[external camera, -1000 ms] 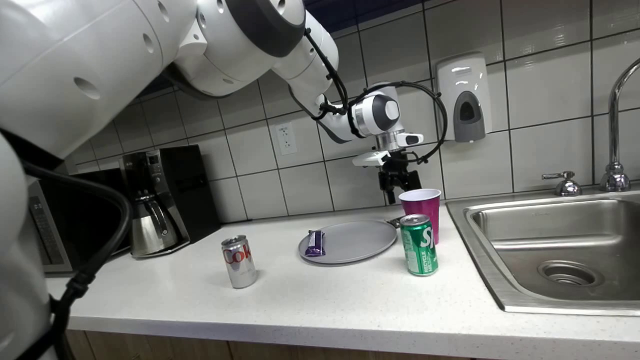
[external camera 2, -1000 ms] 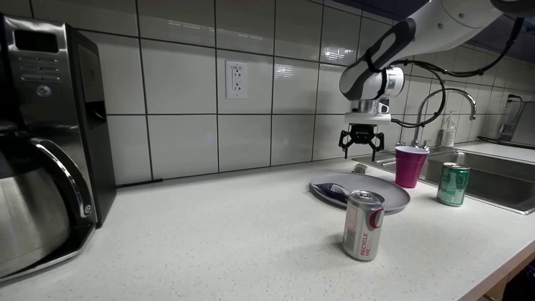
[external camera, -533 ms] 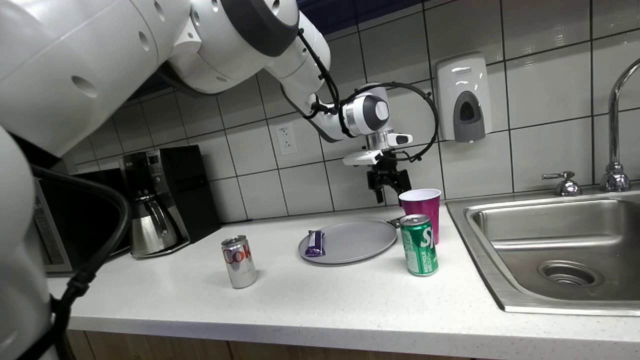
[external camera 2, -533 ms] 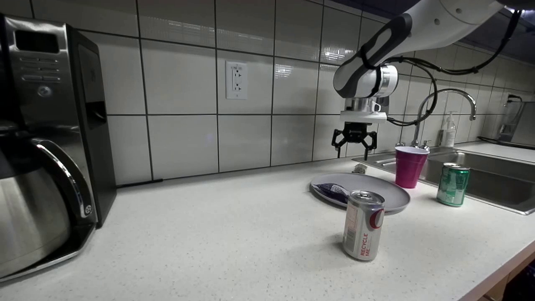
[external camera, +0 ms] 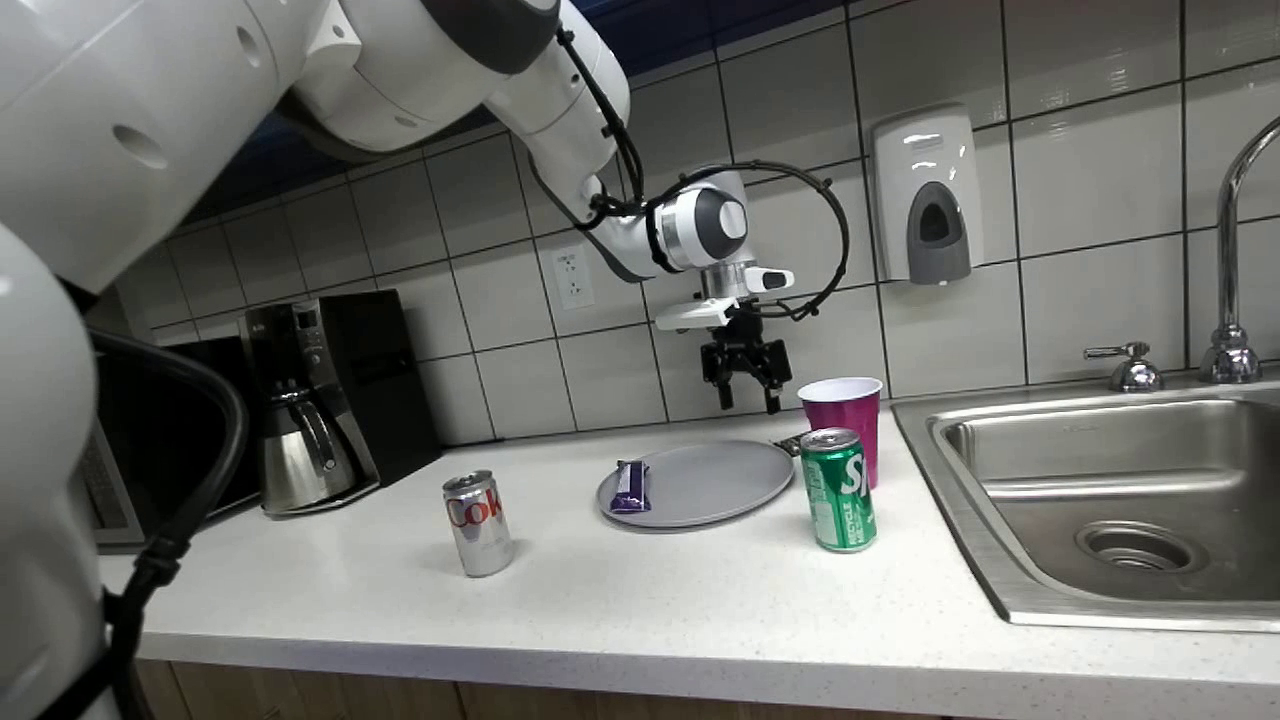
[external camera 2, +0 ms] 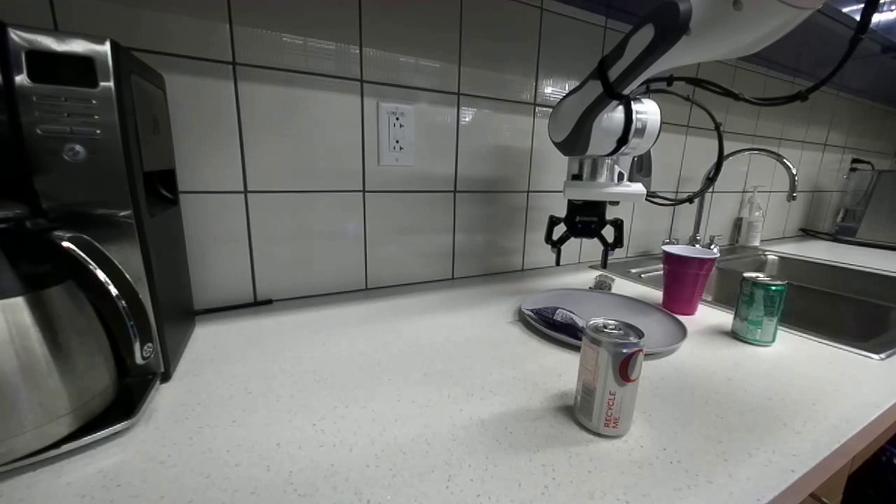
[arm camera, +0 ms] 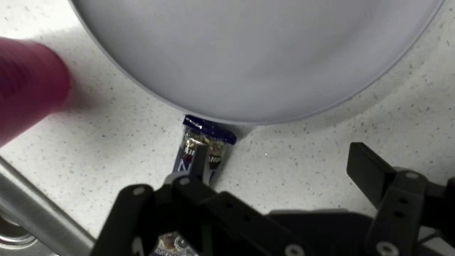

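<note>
In the wrist view, the fingers (arm camera: 369, 170) are spread and empty, one overlapping the wrapped bar (arm camera: 216, 147) on the worktop (arm camera: 291, 170) by the grey plate (arm camera: 249, 53). In both exterior views they hang in mid-air; a clean pinch likely wants the bar centred between them.

The counter (external camera 2: 350, 399) bears a wrapped bar (arm camera: 215, 151), plate (external camera: 715, 480), cup (external camera 2: 688, 281) and two cans (external camera: 838, 492).
</note>
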You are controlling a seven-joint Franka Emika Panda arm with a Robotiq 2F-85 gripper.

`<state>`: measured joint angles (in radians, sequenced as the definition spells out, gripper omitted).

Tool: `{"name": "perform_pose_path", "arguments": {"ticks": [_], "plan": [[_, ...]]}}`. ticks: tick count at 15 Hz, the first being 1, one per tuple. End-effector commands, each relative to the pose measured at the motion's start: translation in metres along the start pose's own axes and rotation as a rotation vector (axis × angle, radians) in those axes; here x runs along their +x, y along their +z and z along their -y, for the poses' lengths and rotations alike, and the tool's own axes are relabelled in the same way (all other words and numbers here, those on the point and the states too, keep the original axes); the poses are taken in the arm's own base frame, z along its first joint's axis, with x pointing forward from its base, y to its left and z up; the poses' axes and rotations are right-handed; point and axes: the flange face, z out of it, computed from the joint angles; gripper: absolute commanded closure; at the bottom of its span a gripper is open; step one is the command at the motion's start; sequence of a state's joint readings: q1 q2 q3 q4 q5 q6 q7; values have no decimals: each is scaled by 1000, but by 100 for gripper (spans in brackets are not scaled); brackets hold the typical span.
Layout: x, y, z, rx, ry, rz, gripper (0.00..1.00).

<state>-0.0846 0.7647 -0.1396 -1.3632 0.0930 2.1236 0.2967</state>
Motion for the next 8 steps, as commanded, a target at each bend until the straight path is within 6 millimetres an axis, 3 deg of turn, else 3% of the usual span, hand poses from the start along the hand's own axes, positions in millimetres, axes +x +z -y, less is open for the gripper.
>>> {"name": "perform_pose_path", "arguments": {"ticks": [1,8], "plan": [[-34,-13,3,-7,-85,7,0],[-88,-17,15,-47,-217,12,0]]}}
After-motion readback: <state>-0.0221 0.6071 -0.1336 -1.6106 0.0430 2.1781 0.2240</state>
